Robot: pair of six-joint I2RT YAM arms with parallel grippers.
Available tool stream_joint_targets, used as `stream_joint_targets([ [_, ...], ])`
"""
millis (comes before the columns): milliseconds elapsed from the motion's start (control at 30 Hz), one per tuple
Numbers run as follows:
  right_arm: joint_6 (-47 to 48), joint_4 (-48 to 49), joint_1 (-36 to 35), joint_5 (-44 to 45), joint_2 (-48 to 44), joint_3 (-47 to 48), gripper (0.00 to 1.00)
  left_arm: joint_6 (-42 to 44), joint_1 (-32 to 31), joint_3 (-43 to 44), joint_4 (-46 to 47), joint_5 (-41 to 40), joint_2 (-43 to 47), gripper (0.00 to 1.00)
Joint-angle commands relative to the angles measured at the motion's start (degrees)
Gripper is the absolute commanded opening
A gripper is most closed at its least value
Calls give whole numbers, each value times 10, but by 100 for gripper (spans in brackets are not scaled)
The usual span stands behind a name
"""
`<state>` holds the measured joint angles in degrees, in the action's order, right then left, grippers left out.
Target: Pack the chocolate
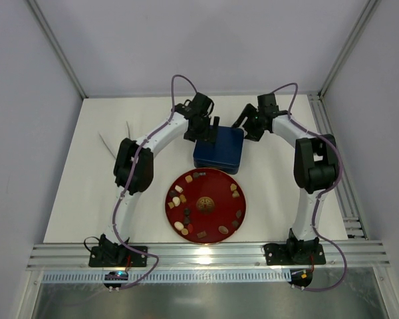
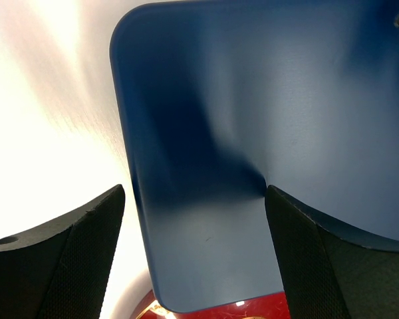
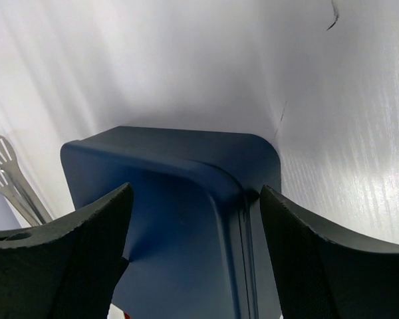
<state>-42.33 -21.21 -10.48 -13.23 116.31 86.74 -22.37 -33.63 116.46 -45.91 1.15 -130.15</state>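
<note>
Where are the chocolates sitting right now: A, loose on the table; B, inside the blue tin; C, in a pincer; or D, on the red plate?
D: the chocolates all lie on the red plate, and the blue tin shows only its smooth closed top.

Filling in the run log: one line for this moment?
left tool open, over tin | right tool open, at tin corner | tin lid on | chocolate on red plate
</note>
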Motion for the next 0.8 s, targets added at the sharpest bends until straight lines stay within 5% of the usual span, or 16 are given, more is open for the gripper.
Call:
stream_joint_targets([
  [0,15,74,0,-18,-51,-38,76,11,-2,-24,-48,-64,-33,83],
  [300,25,125,3,-46,-90,-107,74,16,-2,-31,-36,-32,-17,86],
  [767,45,36,4,-43,-43,-32,87,-10,57,-35,38,155,17,93],
])
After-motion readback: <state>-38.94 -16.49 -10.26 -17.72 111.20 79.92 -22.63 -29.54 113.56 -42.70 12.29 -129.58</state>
